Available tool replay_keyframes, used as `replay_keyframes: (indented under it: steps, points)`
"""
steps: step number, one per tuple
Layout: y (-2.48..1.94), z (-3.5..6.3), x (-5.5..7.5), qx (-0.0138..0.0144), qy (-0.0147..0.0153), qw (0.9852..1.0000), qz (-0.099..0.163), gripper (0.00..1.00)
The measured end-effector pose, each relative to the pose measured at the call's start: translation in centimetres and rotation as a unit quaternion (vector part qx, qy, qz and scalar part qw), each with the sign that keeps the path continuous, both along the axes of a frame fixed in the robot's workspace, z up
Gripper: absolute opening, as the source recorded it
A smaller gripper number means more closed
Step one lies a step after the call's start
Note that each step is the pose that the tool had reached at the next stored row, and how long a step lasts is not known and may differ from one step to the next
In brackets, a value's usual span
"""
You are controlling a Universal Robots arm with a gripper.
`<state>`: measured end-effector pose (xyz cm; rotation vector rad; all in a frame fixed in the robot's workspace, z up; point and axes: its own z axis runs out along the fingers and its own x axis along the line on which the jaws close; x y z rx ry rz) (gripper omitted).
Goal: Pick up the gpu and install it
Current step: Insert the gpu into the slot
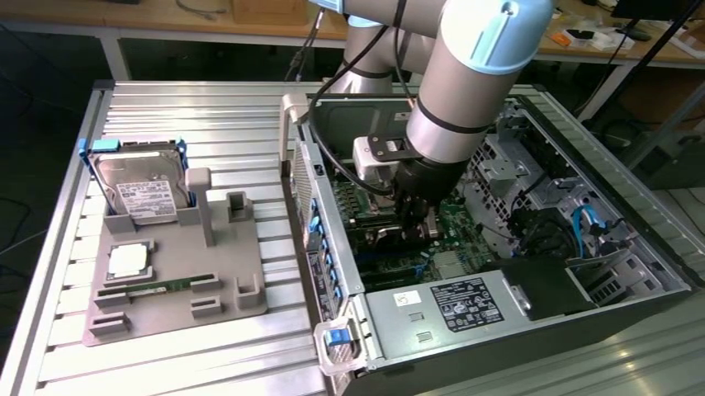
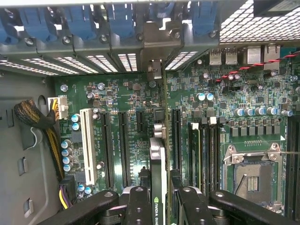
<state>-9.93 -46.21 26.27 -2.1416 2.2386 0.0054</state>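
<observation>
Slatted aluminium table (image 1: 165,363) carries an open computer case (image 1: 661,276). Gripper (image 2: 158,208) is inside the case, clamped on the gpu (image 2: 158,164). The card stands edge-on between its fingers (image 2: 139,206), over the motherboard (image 2: 117,93).

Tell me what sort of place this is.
Probably a robotics lab set up for PC assembly: an open computer case on a slatted aluminium table, a grey fixture holding a hard drive, and wooden workbenches behind.
</observation>
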Motion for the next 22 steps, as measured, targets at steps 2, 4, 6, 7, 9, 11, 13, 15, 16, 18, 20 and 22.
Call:
replay_keyframes:
  steps: [2, 4, 6, 7, 9, 11, 13, 15, 16, 18, 20, 22]
  points:
    - [0.00, 0.00, 0.00, 0.0000, 0.0000, 1.0000, 0.002, 0.27]
    - [0.00, 0.00, 0.00, 0.0000, 0.0000, 1.0000, 0.004, 0.27]
    - [0.00, 0.00, 0.00, 0.0000, 0.0000, 1.0000, 0.007, 0.27]
    - [0.00, 0.00, 0.00, 0.0000, 0.0000, 1.0000, 0.007, 0.27]
    - [0.00, 0.00, 0.00, 0.0000, 0.0000, 1.0000, 0.007, 0.27]
    - [0.00, -0.01, 0.00, 0.0000, 0.0000, 1.0000, 0.007, 0.27]
    - [0.00, -0.05, 0.00, 0.0000, 0.0000, 1.0000, 0.007, 0.27]
    - [0.00, -0.15, 0.00, 0.0000, 0.0000, 1.0000, 0.007, 0.27]
    - [0.00, -0.20, 0.00, 0.0000, 0.0000, 1.0000, 0.007, 0.27]
    - [0.00, -0.30, 0.00, -0.0001, 0.0000, 1.0000, 0.007, 0.27]
    - [0.00, -0.35, 0.00, -0.0002, 0.0001, 1.0000, 0.007, 0.27]
    - [-0.01, -0.42, 0.00, -0.0002, 0.0001, 1.0000, 0.007, 0.27]
